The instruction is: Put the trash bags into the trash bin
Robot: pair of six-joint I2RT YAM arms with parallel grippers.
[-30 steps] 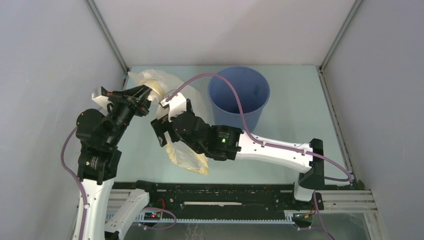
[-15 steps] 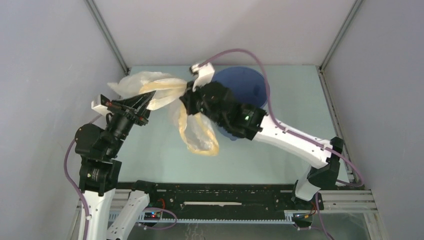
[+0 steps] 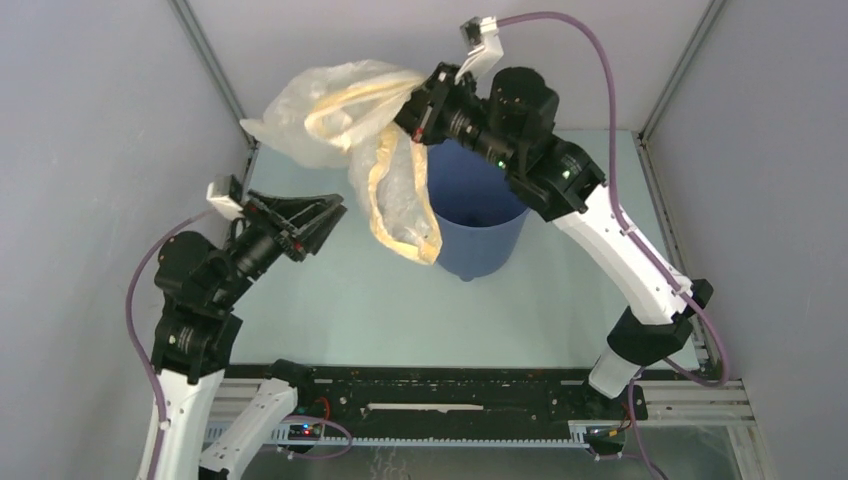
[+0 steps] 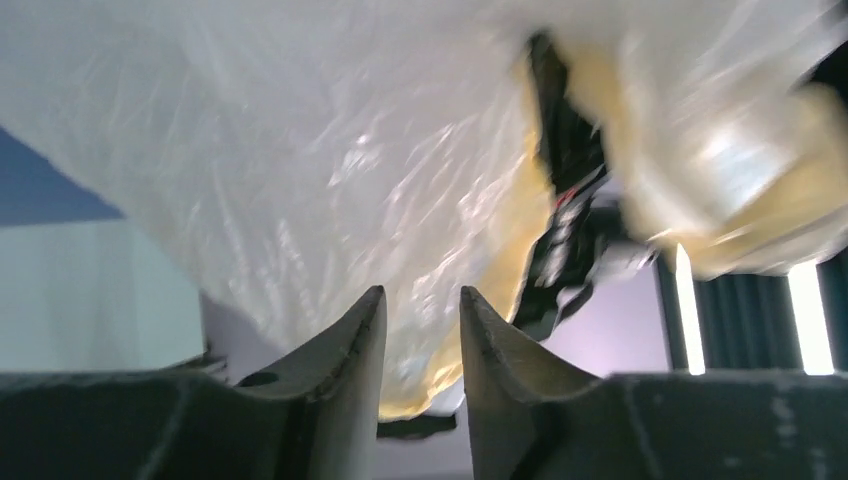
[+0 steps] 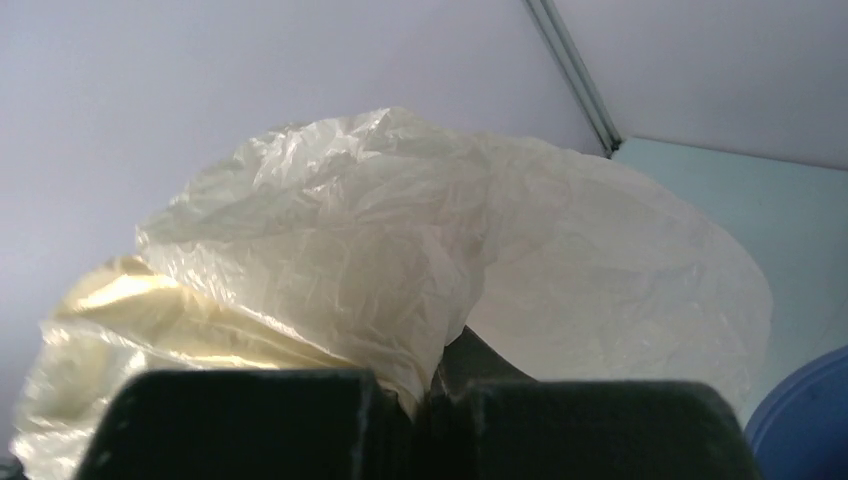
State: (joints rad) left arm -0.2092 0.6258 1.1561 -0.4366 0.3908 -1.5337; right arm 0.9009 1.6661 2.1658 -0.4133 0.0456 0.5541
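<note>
The trash bag (image 3: 385, 165) is pale, crinkly and translucent with a yellow rim. It hangs in the air from my right gripper (image 3: 415, 108), which is shut on a bunched fold high above the table. The bag's lower end dangles in front of the left rim of the blue trash bin (image 3: 480, 225). In the right wrist view the bag (image 5: 400, 230) billows over the pinched jaws, my right gripper (image 5: 428, 385), and the bin's edge (image 5: 812, 420) shows at the lower right. My left gripper (image 3: 335, 218) is lower and to the left, open and apart from the bag. In its own view, my left gripper (image 4: 422, 315) holds nothing, and the bag (image 4: 300, 150) floats beyond.
Grey enclosure walls (image 3: 110, 120) stand close on the left, back and right. The pale green table (image 3: 330, 310) lies under the arms. The right arm's purple cable (image 3: 590, 50) loops overhead, and the metal rail (image 3: 450, 385) runs along the near edge.
My right gripper has risen up and back with the bag, carrying it to the bin. My left gripper has let go of the bag and opened, staying low on the left.
</note>
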